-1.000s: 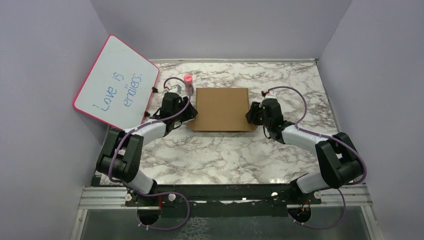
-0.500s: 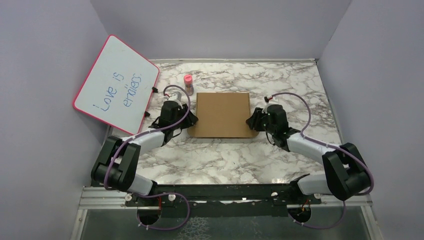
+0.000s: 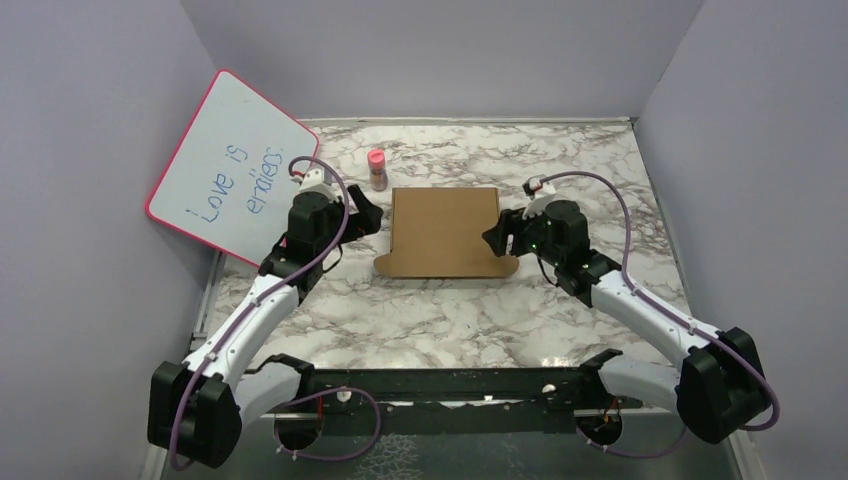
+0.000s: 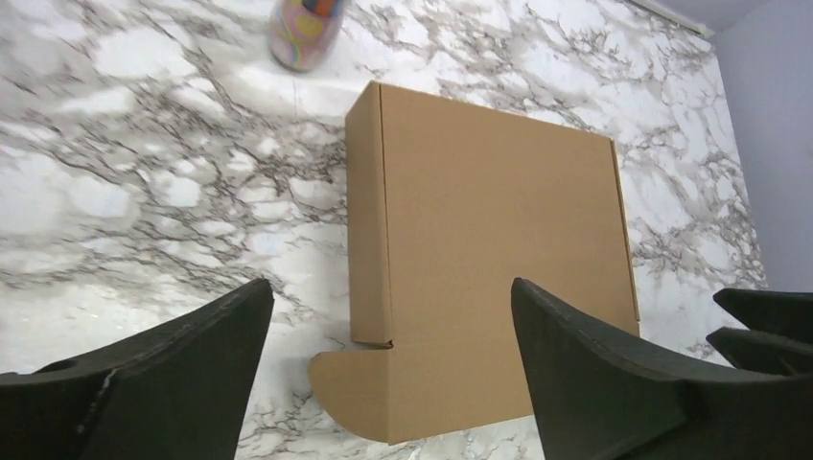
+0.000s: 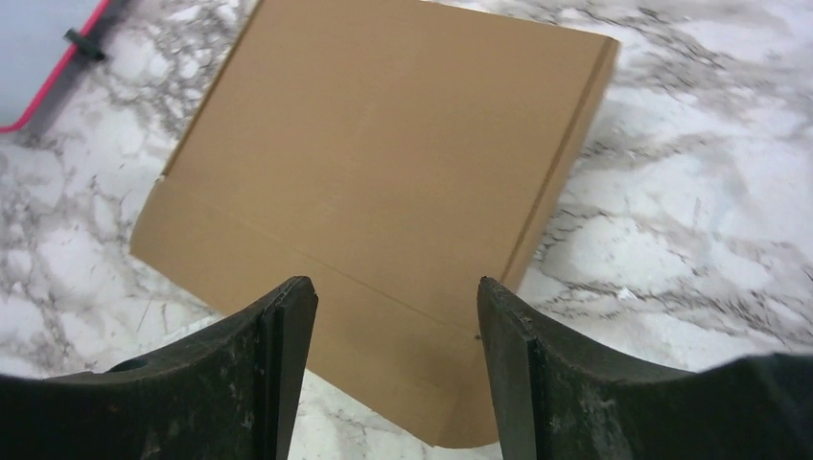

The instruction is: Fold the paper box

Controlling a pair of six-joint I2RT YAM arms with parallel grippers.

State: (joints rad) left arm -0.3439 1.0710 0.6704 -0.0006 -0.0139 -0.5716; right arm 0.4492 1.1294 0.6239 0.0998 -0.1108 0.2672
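The box [image 3: 444,232] lay closed on the worktop [image 3: 450,320], between the left fingers [image 4: 163,383] and right fingers [image 5: 259,383], both wide and empty. Tucking its protruding front ears [image 4: 350,383] in evenly probably suited best.

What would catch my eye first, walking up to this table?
A flat brown paper box lies centred on the marble table, the left gripper and right gripper open on either side. A pink-framed whiteboard with handwriting leans at the left wall, a small pink-capped bottle near the box's far left corner.
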